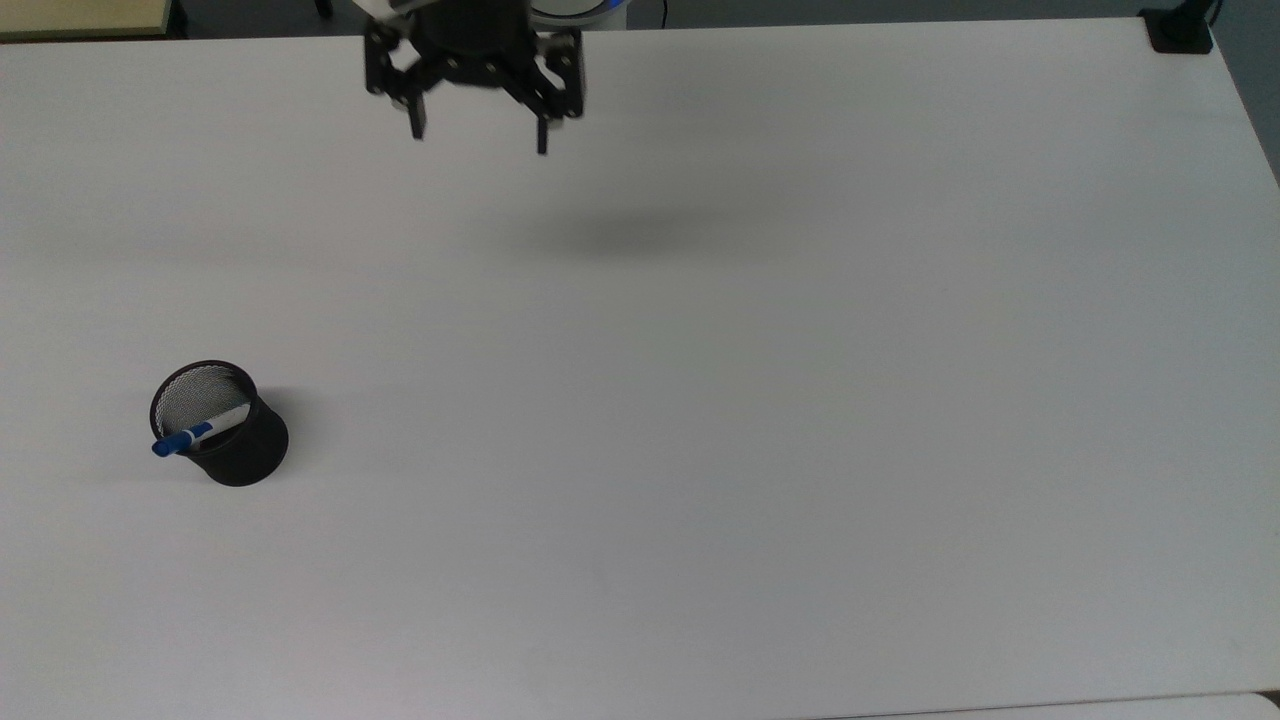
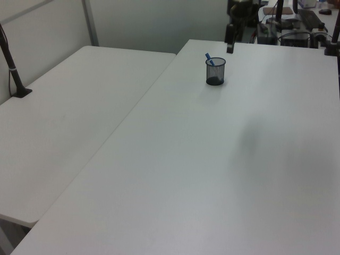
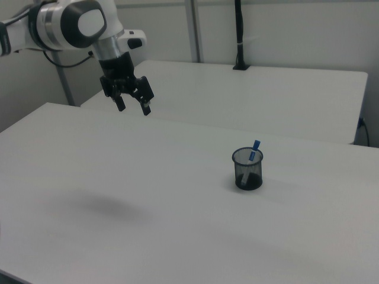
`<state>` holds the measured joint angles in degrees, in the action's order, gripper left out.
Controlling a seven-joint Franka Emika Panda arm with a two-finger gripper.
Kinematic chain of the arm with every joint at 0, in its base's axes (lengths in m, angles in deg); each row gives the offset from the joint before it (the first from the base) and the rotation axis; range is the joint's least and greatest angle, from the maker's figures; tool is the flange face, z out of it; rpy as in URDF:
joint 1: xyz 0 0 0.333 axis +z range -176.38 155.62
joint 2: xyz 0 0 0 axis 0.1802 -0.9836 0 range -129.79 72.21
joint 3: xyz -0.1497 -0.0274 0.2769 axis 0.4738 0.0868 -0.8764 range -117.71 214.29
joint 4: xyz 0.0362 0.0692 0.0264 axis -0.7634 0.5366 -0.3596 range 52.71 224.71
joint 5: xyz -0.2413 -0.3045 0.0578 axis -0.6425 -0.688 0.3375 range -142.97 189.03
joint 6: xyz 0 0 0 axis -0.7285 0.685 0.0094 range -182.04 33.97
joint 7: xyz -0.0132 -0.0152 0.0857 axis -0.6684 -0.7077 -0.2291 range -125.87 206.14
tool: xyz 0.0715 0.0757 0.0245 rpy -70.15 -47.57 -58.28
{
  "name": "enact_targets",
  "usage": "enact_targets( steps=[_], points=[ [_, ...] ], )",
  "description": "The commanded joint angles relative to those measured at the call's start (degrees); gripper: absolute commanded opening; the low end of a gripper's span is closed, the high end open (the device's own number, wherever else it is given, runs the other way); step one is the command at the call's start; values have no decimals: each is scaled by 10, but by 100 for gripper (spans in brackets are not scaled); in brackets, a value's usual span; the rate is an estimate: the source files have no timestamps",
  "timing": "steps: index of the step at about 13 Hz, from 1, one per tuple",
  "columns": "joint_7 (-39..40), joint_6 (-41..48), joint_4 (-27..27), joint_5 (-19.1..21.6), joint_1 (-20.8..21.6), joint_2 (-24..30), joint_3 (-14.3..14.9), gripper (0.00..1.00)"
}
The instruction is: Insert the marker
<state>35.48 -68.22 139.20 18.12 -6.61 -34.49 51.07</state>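
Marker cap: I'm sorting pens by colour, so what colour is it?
Blue, on the marker; clearest in the top view.

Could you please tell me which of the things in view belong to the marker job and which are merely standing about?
Part of the job:
- marker, leaning inside the cup, blue end over the rim
- black mesh cup
- gripper, open and empty, far from the cup

Just about:
- second table
- black pole on it

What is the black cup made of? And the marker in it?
The cup looks like black wire mesh, probably metal: in the top view you can see a fine grid on its inside wall, and in the right view you can see through it. The marker looks like smooth plastic, with a white barrel and blue cap.
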Motion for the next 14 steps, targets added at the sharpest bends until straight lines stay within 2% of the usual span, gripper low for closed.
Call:
enact_targets(
  steps=[1,6,9,14],
  points=[
    [13,21,33,37,-39,40,-24,100],
    [11,19,32,36,-29,31,-27,100],
    [11,20,33,27,-5,23,-26,100],
    [10,21,32,24,-6,23,-26,100]
  ],
)
